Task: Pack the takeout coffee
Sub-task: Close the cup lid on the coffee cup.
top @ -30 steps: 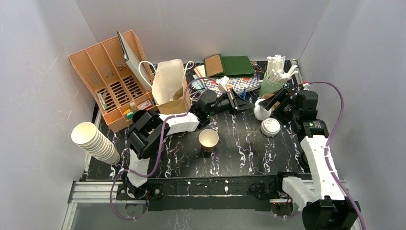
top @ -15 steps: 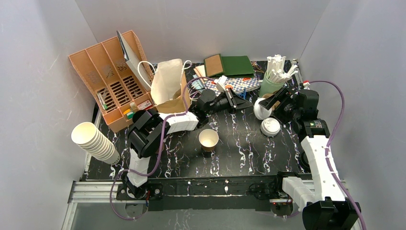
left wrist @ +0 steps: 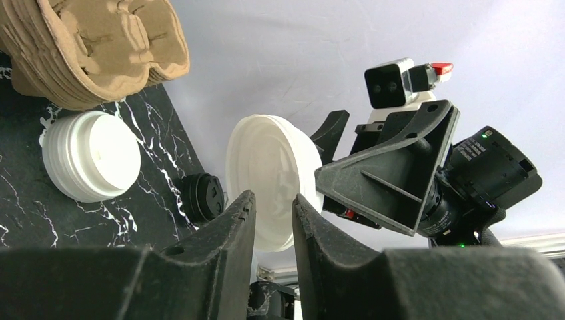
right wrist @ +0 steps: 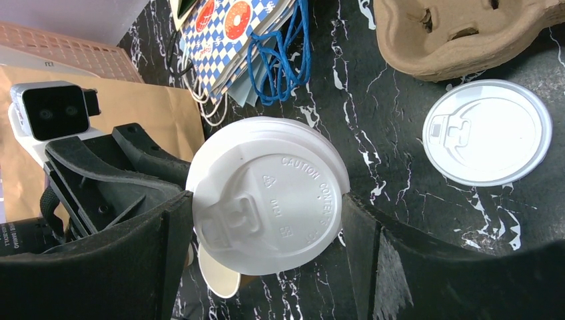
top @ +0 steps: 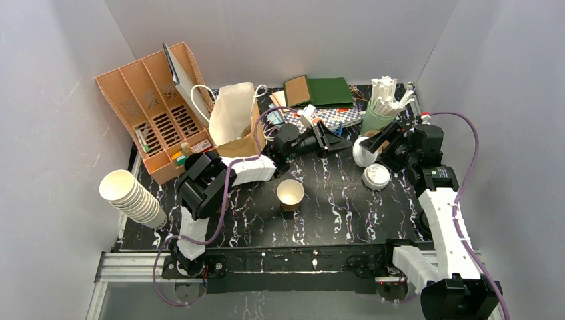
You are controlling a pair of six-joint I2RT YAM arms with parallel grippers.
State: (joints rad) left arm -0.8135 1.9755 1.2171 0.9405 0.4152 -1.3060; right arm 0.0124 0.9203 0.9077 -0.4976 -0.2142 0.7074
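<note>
A tan paper cup (top: 290, 193), open and white inside, stands upright mid-table. My right gripper (right wrist: 268, 200) is shut on a white plastic lid (right wrist: 280, 180), gripping its rim on both sides above the table; this lid (top: 360, 153) appears at the right in the top view. My left gripper (left wrist: 273, 197) points at the held lid's underside (left wrist: 266, 170). Its jaws are a narrow gap apart with nothing between them. A short stack of white lids stands on the table beside the right gripper.
A brown paper bag (top: 233, 120) stands open behind the left arm, beside an orange organizer (top: 156, 110). Nested cream cups (top: 130, 197) lie at the left edge. Cardboard cup carriers (right wrist: 466, 33) and a green cup of stirrers (top: 380, 110) crowd the back right; a small black lid (left wrist: 203, 197) lies further forward, by the right arm.
My left gripper has shifted slightly left, away from the held lid and its jaws have parted a little. The right gripper and its lid have stayed put.
</note>
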